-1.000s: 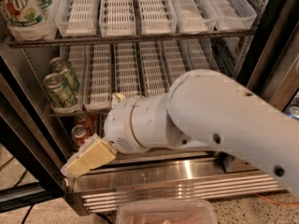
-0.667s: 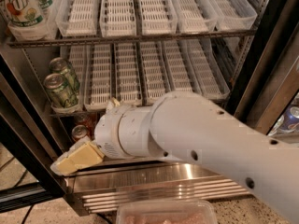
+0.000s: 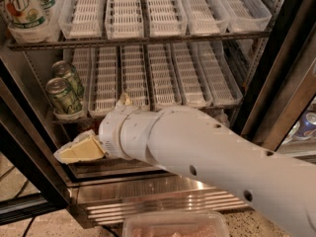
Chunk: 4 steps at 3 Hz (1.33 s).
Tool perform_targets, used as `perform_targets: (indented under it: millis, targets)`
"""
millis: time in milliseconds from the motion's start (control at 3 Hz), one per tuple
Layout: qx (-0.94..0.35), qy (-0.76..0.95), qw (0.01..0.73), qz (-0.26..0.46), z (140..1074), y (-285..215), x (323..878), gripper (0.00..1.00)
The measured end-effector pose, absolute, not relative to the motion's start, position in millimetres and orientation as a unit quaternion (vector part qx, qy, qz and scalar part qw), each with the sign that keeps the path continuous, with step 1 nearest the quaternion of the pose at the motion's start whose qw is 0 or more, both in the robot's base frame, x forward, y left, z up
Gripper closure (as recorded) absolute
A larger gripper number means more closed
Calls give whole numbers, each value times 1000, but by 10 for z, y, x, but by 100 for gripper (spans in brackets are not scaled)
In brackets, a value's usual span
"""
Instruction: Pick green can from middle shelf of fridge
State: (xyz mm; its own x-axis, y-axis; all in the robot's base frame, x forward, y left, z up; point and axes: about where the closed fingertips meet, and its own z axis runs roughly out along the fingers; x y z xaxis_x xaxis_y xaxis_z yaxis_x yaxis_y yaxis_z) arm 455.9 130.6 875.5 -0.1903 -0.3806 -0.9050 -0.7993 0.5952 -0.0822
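Since a moment ago my gripper (image 3: 81,149) has slid further to the left, so it now points out past the left end of my wrist, low at the left side of the fridge (image 3: 148,194). My arm (image 3: 207,157) has dropped with it: it now runs as one long white sweep from the lower right corner up to the wrist and covers the centre of the space below the middle shelf (image 3: 163,75). The shelves and the cans sit where they sat before.

My gripper shows as a cream wedge with a pale cover over it, angled slightly downward and to the left. I cannot tell from here whether it is apart or together. It lies below the front rail of the middle shelf, in front of the dark space under it, and is clear of both cans.

The green can (image 3: 63,97) stands upright at the front of the leftmost lane of the middle shelf, up and a little left of my gripper. A second green can (image 3: 69,75) stands just behind it in the same lane. The other white lane trays (image 3: 133,78) run back beside them. On the top shelf, at the left, stands a large bottle (image 3: 22,6) with a green and white label.
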Motion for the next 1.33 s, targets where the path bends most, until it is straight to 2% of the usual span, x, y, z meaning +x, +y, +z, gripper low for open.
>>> perform_targets:
  millis: [667, 1333]
  targets:
    - [-377, 742, 515, 205, 8751, 1374, 4627, 0]
    - [-324, 741, 537, 240, 8251, 1955, 4504, 0]
